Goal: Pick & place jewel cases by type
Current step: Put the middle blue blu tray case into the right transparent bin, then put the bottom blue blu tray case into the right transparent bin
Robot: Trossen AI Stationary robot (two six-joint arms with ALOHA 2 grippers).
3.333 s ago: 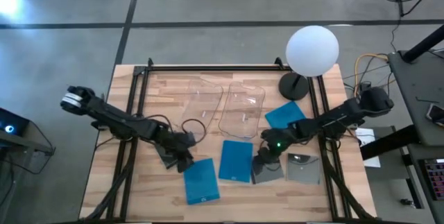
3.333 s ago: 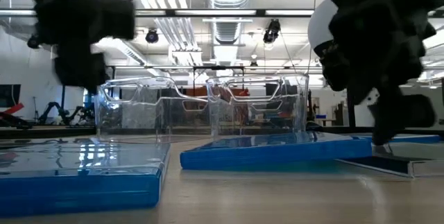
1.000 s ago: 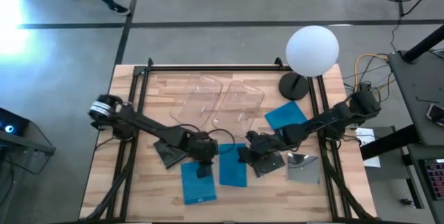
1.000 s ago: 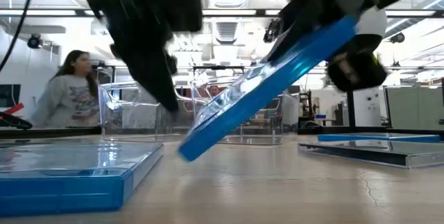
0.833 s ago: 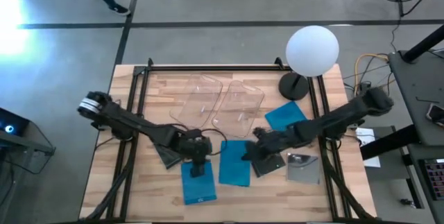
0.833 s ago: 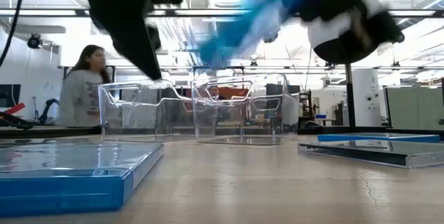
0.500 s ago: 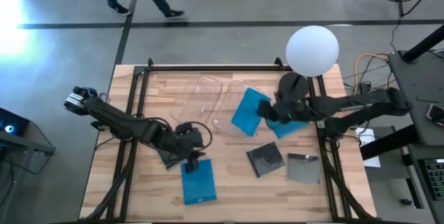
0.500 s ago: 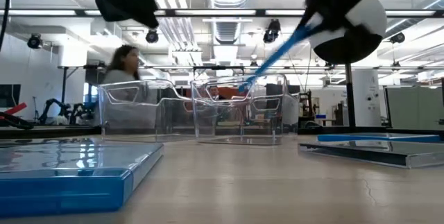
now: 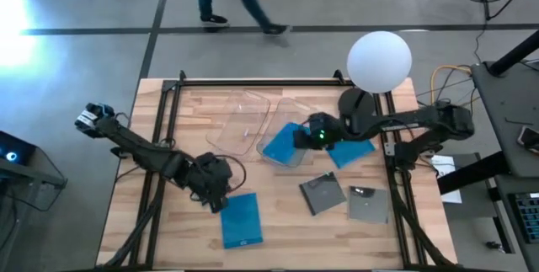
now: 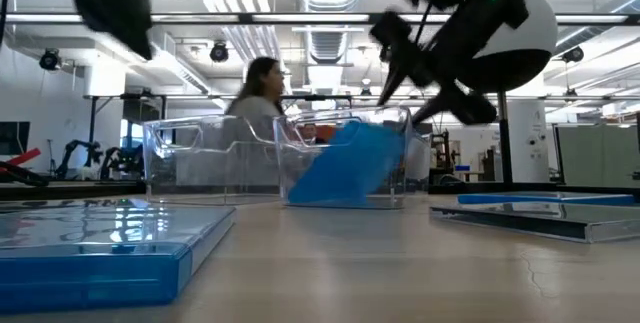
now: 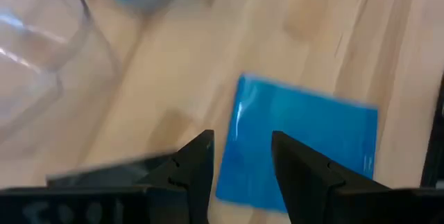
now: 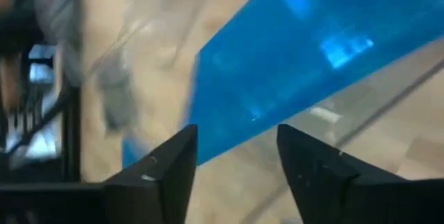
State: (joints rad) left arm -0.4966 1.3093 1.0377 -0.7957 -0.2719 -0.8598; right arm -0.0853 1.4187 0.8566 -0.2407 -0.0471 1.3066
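Note:
A blue jewel case [image 9: 280,146] lies tilted inside the right clear bin [image 9: 308,112]. Its low edge is on the bin floor and its high edge [image 10: 385,135] is up by the bin's wall. My right gripper [image 9: 300,135] hangs open just above it; in the right wrist view the case [image 12: 312,50] lies beyond the spread fingers. My left gripper [image 9: 221,202] is open over bare wood at the near left. It hangs between a blue case [image 9: 242,219] flat on the table and a dark case [image 11: 104,172] beside my arm.
The left clear bin [image 9: 238,119] stands beside the right one. Another blue case [image 9: 352,152] lies under my right arm, and two dark cases [image 9: 322,194] [image 9: 367,204] lie at the near right. A white globe lamp [image 9: 379,60] stands at the far right. A person walks beyond the far edge.
My right gripper has carried a blue case up from the table's near middle toward the far edge, over the right bin. There it has opened, and the case has dropped tilted into the bin. My left gripper has risen, staying open.

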